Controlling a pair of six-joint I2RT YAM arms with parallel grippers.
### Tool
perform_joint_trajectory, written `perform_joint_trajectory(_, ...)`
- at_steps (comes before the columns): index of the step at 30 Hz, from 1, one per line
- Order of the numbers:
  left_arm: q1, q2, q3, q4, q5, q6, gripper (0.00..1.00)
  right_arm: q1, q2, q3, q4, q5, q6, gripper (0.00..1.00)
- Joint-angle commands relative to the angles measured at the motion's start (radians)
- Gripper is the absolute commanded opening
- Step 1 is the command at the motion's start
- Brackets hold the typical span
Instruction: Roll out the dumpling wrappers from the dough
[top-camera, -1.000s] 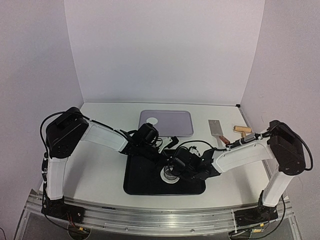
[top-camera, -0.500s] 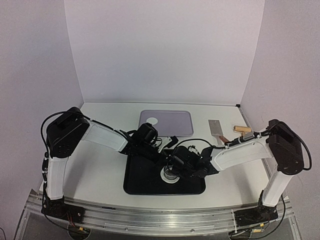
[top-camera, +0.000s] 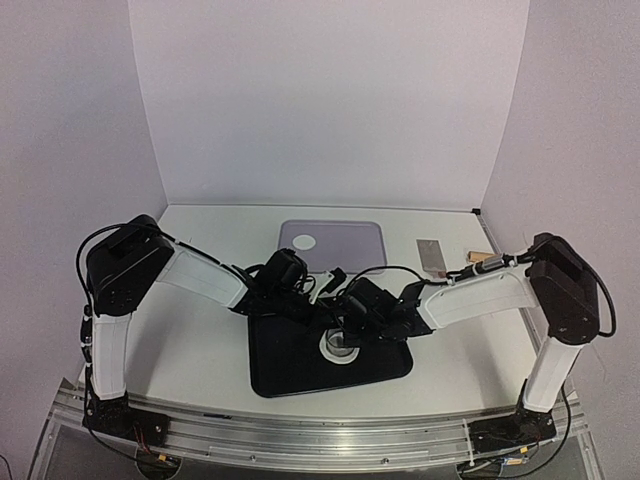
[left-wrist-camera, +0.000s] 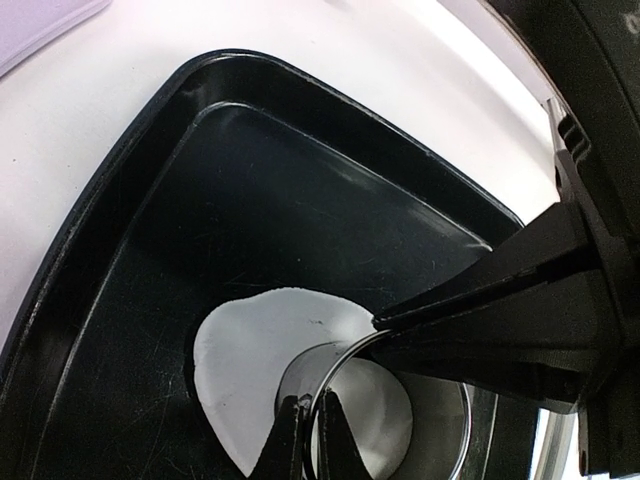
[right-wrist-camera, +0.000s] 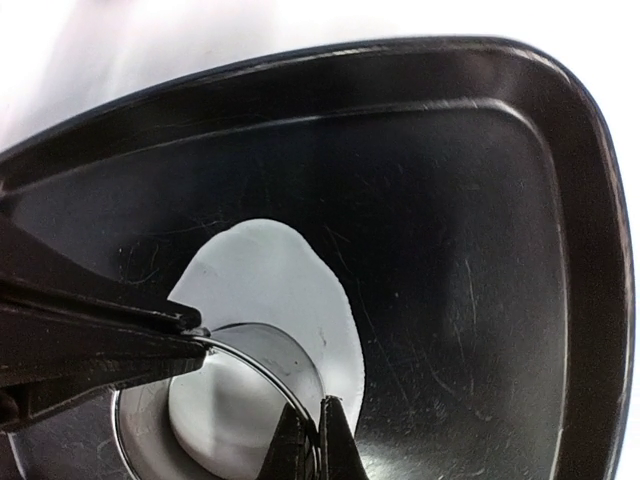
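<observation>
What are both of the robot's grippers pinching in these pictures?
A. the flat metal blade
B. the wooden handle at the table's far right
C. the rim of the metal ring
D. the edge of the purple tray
C: in each wrist view the left gripper and the right gripper are shut on the thin rim of the metal ring, over the white dough in the black tray.

White table (top-camera: 200, 340), pale lilac walls (top-camera: 330, 100)

Dough (right-wrist-camera: 270, 265) in tray (right-wrist-camera: 460, 240) — ring cutter (right-wrist-camera: 262, 345) atop.
</observation>
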Motion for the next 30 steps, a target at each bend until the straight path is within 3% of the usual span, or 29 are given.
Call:
perform_joint_trajectory(1, -0.051, 0.159, -0.128, -0.416, 0.082, 0.039, 0.00, -0.049, 0.086, -0.103, -0.052, -0.021, -0.163, 0.00)
perform_joint_trajectory(7, -0.025, 0.214, -0.023, -0.377, -0.130, 0.153, 0.00, 0.002, 0.133, -0.143, -0.037, -0.116, 0.112, 0.00)
perform_joint_trajectory(17, -0.014, 0.284, 0.112, -0.436, -0.189, 0.276, 0.00, 0.041, 0.098, -0.199, -0.012, -0.149, 0.597, 0.00)
perform_joint_trajectory(23, -0.032, 0.264, 0.121, -0.496, -0.119, 0.327, 0.00, 0.039, 0.083, -0.169, -0.009, -0.114, 0.557, 0.00)
perform_joint_trajectory(27, -0.032, 0.260, 0.134, -0.547, -0.046, 0.310, 0.00, 0.038, 0.099, -0.108, -0.192, -0.027, 0.410, 0.00)
perform_joint_trajectory(30, -0.008, 0.266, 0.130, -0.558, -0.019, 0.258, 0.00, 0.039, 0.132, -0.097, -0.221, -0.039, 0.343, 0.00)
